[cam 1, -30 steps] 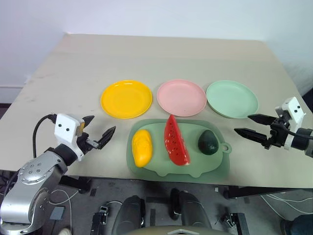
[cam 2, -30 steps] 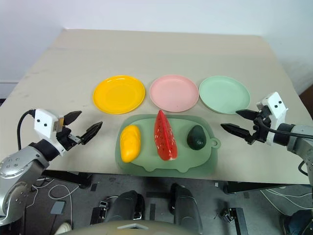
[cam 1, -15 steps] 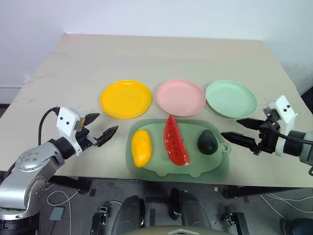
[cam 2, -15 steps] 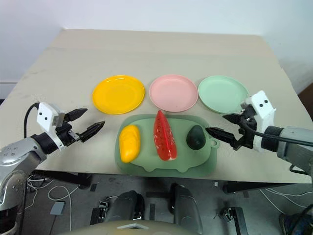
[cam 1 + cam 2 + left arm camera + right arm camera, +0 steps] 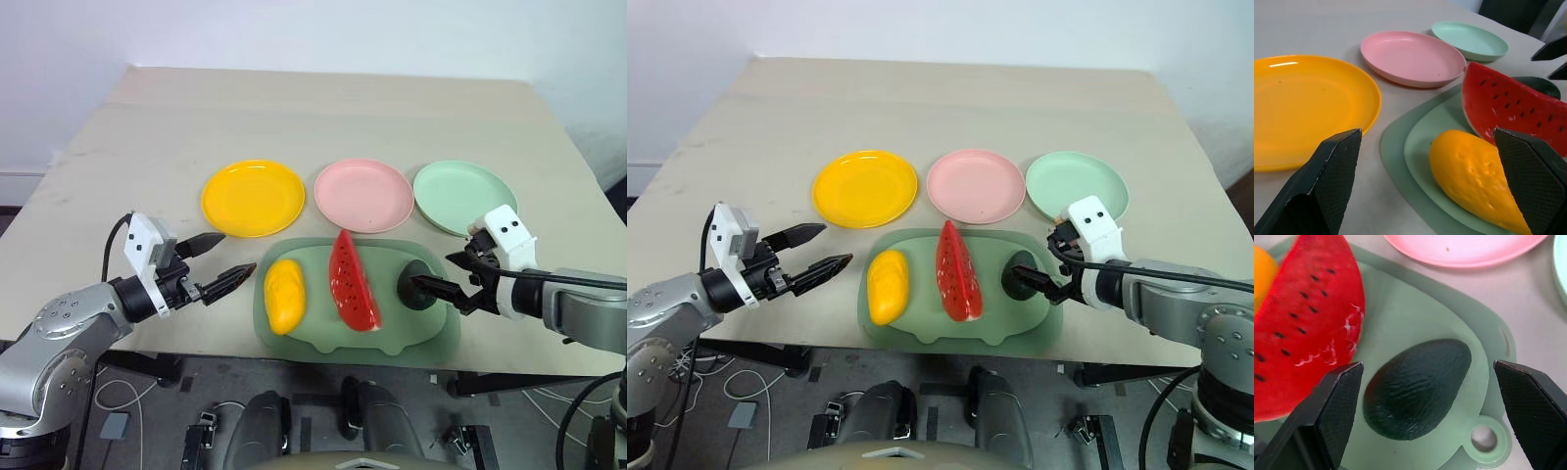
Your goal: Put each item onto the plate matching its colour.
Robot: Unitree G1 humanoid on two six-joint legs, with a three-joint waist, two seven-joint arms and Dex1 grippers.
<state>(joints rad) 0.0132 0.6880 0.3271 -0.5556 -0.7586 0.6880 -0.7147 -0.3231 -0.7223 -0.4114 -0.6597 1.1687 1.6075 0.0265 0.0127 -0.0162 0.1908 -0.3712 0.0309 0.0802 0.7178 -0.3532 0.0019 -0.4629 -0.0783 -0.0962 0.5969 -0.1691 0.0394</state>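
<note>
Right claw point(image 5: 443, 276) spread over avocado point(image 5: 1418, 387)

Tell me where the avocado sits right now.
In the left eye view the avocado lies at the right end of the pale green tray, right of the watermelon wedge, with the open right gripper at it.

You've got a beige counter point(image 5: 323, 108) carrying a row of plates, yellow plate point(image 5: 253, 198), pink plate point(image 5: 363, 194), mint plate point(image 5: 464, 198), with the pale green tray point(image 5: 313, 330) at its near edge.
</note>
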